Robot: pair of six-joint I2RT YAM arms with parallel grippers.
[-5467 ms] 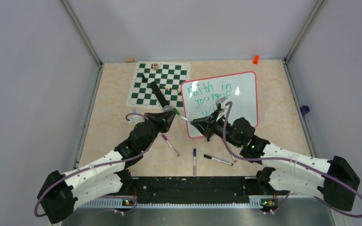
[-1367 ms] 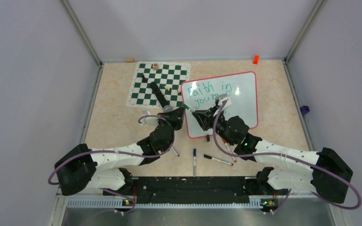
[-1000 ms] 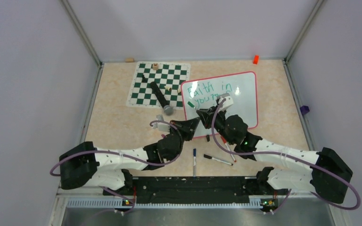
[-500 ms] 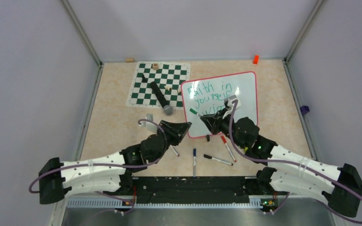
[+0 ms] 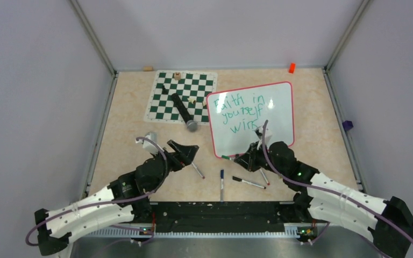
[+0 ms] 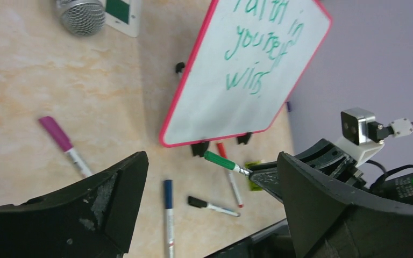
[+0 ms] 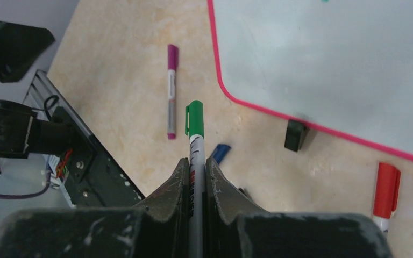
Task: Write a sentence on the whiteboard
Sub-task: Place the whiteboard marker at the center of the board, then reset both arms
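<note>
The right gripper [image 7: 196,164] is clamped tight on a capped green marker [image 7: 195,134], cap pointing away from the wrist, low over the surface [image 5: 134,107] just off the near left corner of the whiteboard [image 5: 269,123]. The left gripper [image 5: 184,151] gapes wide and holds nothing. The sentence [image 5: 242,113] looks complete, in three loose teal lines, so the step in hand is probably laying the marker down. That calls for lowering until the barrel nearly lies flat, keeping clear of the board's pink frame and its small black foot [image 7: 295,134], then opening gently, since a smooth round barrel will roll. The board is glossy white with rounded corners and rests right of the surface's middle, its far left corner just beside the chess mat [image 5: 183,97]. I cannot tell whether it is propped or flat. Slim plastic pens lie scattered toward the near edge: a red marker [image 7: 384,188] below the board's frame, a blue marker [image 5: 221,180], a black marker [image 5: 249,183] and a purple marker [image 7: 170,91]. A black microphone [image 5: 182,111] with a mesh metal head lies across the thin green-and-white mat. The surface is beige with a marbled, matte look.
</note>
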